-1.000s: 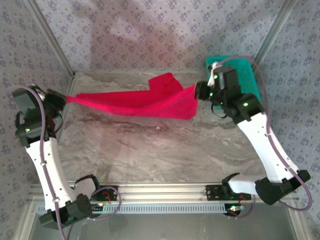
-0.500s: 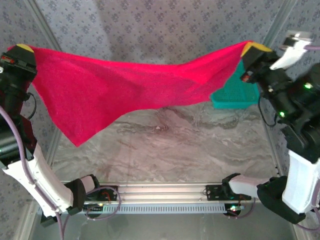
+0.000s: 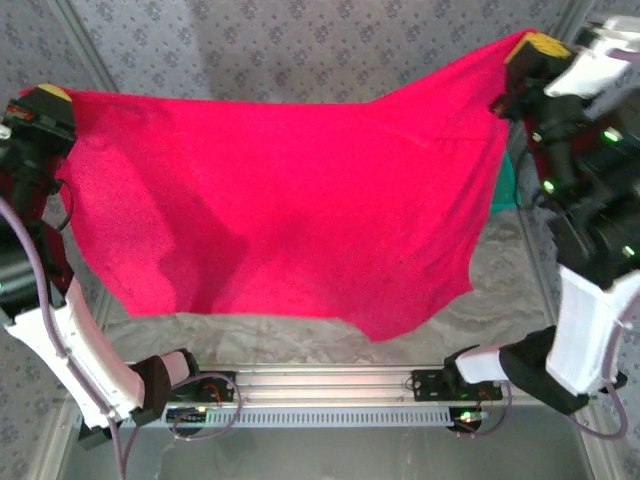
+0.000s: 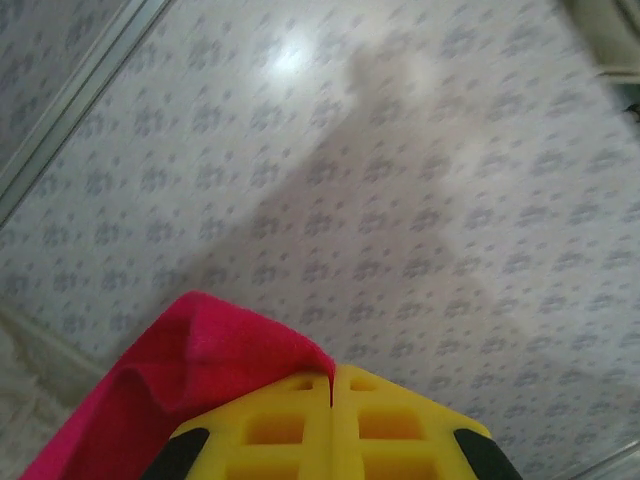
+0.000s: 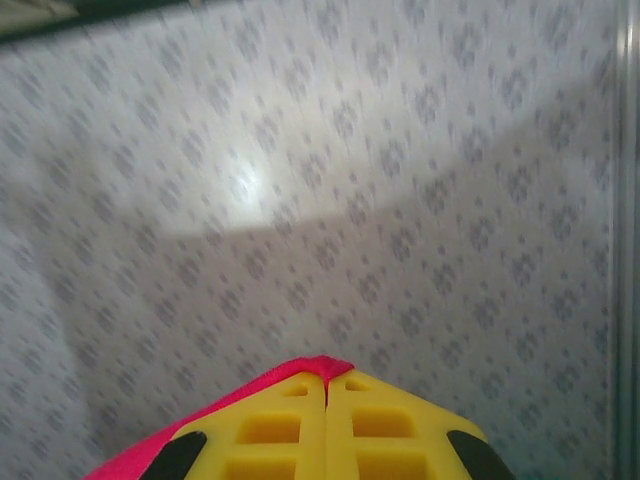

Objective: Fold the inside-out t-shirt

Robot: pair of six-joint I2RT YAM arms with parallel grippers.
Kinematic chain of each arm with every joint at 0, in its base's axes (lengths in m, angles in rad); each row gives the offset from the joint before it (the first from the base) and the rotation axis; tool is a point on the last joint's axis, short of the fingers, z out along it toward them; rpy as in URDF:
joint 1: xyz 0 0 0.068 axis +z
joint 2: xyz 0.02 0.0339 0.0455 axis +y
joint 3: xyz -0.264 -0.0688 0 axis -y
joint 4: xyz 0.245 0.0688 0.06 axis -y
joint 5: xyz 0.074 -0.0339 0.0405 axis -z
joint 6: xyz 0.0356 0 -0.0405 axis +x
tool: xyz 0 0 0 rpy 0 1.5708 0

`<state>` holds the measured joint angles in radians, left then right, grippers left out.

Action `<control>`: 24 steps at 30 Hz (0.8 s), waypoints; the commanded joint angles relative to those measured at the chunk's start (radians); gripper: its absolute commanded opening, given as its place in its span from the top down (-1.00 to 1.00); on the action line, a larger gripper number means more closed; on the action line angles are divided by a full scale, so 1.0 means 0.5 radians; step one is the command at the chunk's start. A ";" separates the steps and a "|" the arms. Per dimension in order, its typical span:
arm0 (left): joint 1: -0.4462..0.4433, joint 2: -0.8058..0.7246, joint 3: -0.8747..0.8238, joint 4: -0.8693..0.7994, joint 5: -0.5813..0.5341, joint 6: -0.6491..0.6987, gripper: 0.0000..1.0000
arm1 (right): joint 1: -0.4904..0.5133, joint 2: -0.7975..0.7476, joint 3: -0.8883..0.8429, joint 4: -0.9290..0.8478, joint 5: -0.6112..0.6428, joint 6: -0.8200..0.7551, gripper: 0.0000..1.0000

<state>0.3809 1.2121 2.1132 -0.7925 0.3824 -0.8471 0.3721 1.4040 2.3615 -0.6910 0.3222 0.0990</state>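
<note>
Holding the red inside-out t-shirt high above the tabletop, spread wide like a curtain. Clenched on one top corner with the left gripper, on the other with the right gripper. Probably soft, light and floppy, quick to sag and bunch. Best to grab by corners or hems, not the middle.

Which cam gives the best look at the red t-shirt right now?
Top external: almost the whole t-shirt hangs spread between the left gripper and right gripper, both shut on it. Each wrist view catches a small pinched red corner at its yellow fingertips.
</note>
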 commanded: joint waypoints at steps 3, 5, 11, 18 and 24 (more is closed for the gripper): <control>-0.083 0.000 -0.819 0.410 0.007 0.052 1.00 | -0.193 0.146 -0.583 0.171 -0.165 0.301 1.00; -0.151 0.064 -1.098 0.528 -0.041 0.105 1.00 | -0.240 0.249 -0.780 0.294 -0.224 0.420 1.00; -0.246 0.533 -1.579 0.902 -0.270 0.221 1.00 | -0.301 0.794 -0.961 0.440 -0.286 0.597 1.00; -0.303 1.473 -1.192 0.897 -0.374 0.343 1.00 | -0.296 1.703 -0.398 0.211 -0.368 0.724 1.00; -0.332 2.084 -0.521 0.552 -0.395 0.398 -0.26 | -0.305 2.339 0.496 -0.131 -0.548 0.776 -0.19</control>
<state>0.2165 2.2272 1.7313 -0.4271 0.2108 -0.6865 0.2283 2.5355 2.4435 -0.6571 0.1001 0.4473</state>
